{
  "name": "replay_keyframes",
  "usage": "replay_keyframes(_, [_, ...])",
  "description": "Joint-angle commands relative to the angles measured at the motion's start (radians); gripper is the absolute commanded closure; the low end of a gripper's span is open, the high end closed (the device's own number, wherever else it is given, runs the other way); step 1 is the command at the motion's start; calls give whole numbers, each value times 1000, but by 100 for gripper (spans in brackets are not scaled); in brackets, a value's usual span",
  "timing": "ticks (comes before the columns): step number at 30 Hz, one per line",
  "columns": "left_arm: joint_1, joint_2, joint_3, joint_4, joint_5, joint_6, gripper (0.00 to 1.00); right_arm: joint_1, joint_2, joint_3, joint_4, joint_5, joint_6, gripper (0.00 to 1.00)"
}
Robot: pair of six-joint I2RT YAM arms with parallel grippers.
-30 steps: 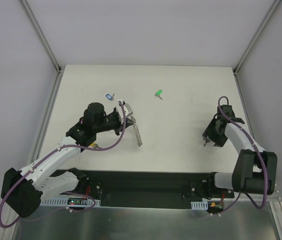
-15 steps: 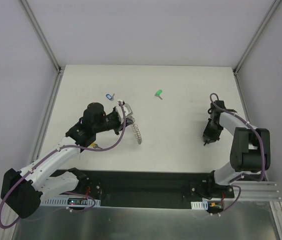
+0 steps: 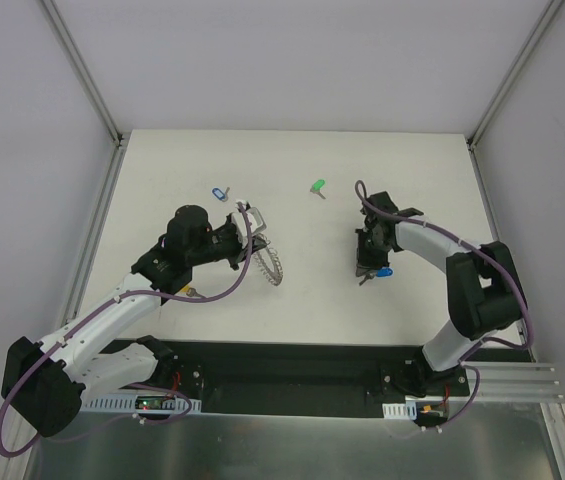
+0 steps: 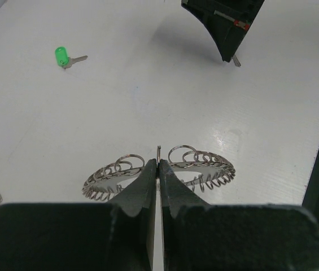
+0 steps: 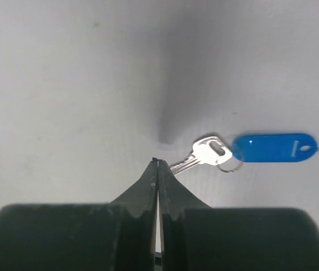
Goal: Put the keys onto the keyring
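The left gripper [image 4: 158, 165] is clamped on the keyring [image 4: 199, 166], a silver wreath of small wire loops, left of centre above the matte white worktop [image 3: 312, 300]. Near the centre, the right gripper [image 5: 157, 164] has its 2 black tapered fingers pressed together, nothing visible between them. The blue key [image 5: 211, 151] lies just beside it, silver blade vanishing behind 1 finger, glossy oval tag trailing. The green key [image 3: 317, 186] and pale-blue key [image 3: 220, 192] lie toward the far edge.
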Motion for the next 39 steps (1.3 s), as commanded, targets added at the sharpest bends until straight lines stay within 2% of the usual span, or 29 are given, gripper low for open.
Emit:
replay_keyframes(1, [-6,-26,2,41,-14,20,100,51,-56,39,30,-144,-23,99])
replay_keyframes(8, [-6,-29,4,41,-11,18,100,42,-145,-36,0,-54,-61,99])
replay_keyframes(10, [-6,-29,2,41,-11,18,100,39,-173,-60,-5,1,-43,95])
replay_keyframes(11, [-6,-29,2,41,-13,17,100,36,-184,-65,-2,21,-11,86])
replay_keyframes(17, [-6,-29,4,41,-10,15,100,-3,-227,-93,1,201,134,62])
replay_keyframes(22, [-6,-35,2,41,-10,17,100,-70,-262,-140,38,238,261,62])
replay_keyframes(32, [-6,-42,1,40,-16,20,100,-75,-216,-191,141,195,480,63])
replay_keyframes(39, [-6,-49,1,35,-19,24,100,-73,-171,-189,149,174,546,68])
